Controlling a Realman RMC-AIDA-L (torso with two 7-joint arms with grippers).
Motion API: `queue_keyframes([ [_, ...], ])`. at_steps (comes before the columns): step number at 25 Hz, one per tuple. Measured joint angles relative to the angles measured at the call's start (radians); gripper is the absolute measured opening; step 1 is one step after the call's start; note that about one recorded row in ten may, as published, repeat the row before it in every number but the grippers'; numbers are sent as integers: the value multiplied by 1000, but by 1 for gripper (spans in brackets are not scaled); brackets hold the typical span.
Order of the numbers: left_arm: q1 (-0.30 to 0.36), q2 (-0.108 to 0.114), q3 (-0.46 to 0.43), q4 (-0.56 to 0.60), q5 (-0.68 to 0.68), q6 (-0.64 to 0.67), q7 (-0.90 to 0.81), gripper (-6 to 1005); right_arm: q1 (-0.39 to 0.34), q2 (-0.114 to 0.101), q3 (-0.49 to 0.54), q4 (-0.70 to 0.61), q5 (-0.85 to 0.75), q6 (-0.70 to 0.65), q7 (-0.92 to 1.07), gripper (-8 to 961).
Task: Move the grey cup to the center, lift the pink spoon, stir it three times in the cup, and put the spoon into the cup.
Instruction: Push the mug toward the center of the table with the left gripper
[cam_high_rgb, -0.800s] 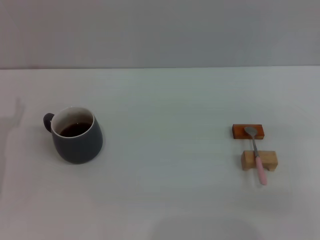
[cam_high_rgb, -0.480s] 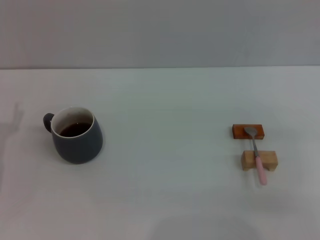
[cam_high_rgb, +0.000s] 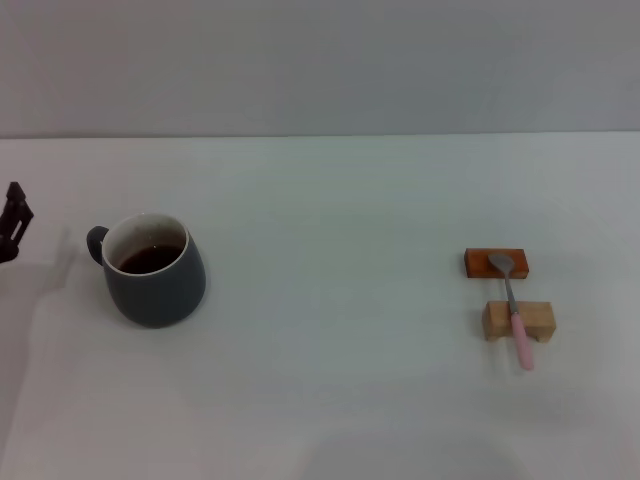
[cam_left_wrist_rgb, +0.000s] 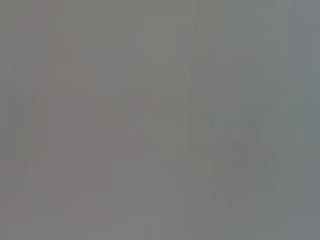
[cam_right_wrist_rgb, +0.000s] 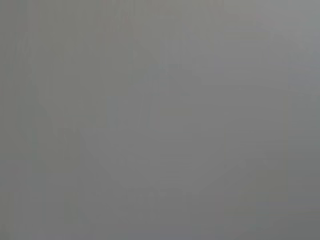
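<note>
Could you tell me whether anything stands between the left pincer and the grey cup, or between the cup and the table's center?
Nothing visible does. The left pincer sits at the table's left edge, beside the grey cup; the white table toward the center is bare.

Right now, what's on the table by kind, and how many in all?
Cups: 1, the grey cup
Spoons: 1, the pink spoon
Wooden blocks: 2, reddish block and pale block
Total: 4
</note>
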Motion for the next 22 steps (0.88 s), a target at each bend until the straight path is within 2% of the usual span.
queue_keyframes([
  [8, -12, -2, 25, -6, -1, -34, -5, 813, 44, -2, -14, -34, 2, -2, 1, 762],
  [22, -21, -2, 45, -11, -1, -67, 3, 806, 62, -2, -26, -32, 2, -2, 2, 762],
])
